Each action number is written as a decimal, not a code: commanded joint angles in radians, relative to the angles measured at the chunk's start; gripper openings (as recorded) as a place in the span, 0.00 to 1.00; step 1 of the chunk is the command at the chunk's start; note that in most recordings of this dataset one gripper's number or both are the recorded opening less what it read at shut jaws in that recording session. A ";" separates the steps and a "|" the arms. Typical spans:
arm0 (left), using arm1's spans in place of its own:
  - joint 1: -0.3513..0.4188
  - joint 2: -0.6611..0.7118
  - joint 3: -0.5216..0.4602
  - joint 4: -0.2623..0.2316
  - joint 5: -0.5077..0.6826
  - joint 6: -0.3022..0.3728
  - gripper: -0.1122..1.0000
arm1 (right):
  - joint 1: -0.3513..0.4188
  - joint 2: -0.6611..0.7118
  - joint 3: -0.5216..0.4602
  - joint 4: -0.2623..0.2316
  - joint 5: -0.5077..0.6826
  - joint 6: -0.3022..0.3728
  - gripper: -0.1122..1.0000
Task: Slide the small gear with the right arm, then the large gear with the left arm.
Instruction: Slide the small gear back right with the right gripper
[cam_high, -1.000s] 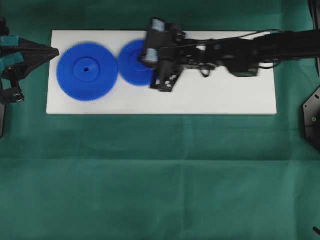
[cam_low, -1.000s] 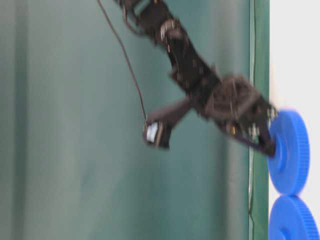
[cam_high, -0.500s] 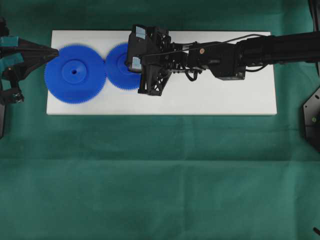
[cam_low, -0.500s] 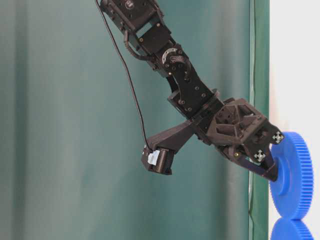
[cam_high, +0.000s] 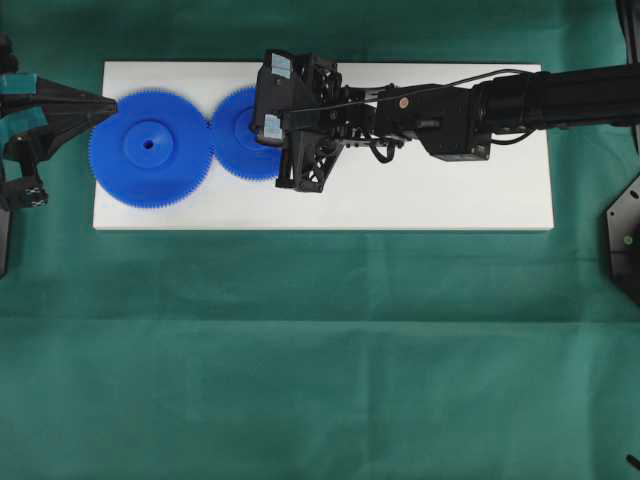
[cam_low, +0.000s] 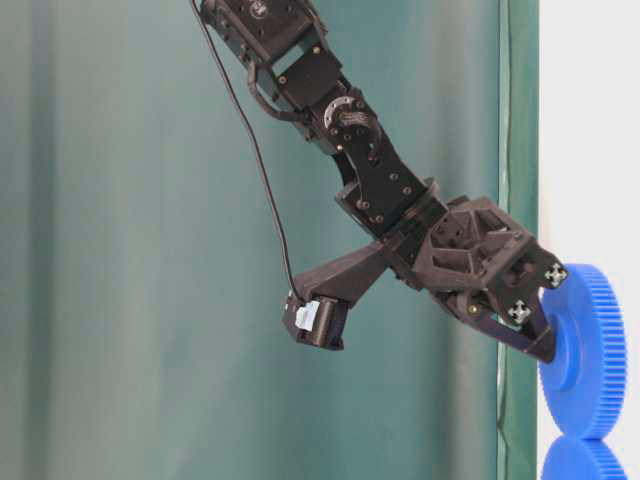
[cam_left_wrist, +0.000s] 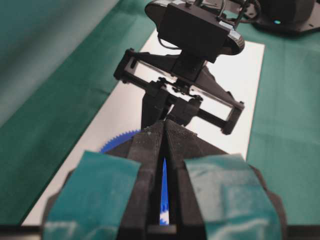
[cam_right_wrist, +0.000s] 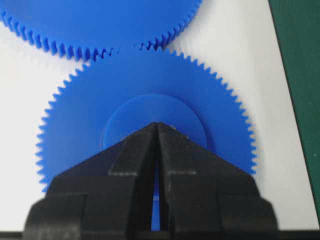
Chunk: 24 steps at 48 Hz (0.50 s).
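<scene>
Overhead view shows, from left, the left gripper (cam_high: 108, 101) closed at the large gear's (cam_high: 150, 147) rim to push next, this gear meshing with the small gear (cam_high: 238, 132) on the white board (cam_high: 450, 195), whose hub the closed right gripper (cam_high: 268, 128) presses for sliding.

Small gear (cam_high: 238, 132) and large gear (cam_high: 150, 147) shifted left, meshed, right pincer (cam_high: 262, 132) travelled with them
</scene>
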 joint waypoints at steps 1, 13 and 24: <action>0.002 0.006 -0.009 -0.002 -0.006 0.002 0.10 | 0.018 -0.005 0.003 -0.002 0.025 0.002 0.55; 0.002 0.005 -0.003 -0.002 -0.006 0.000 0.10 | 0.018 -0.005 0.000 -0.002 0.028 0.003 0.55; 0.002 0.005 -0.003 -0.002 -0.006 0.000 0.10 | 0.018 -0.006 0.002 -0.002 0.048 0.020 0.55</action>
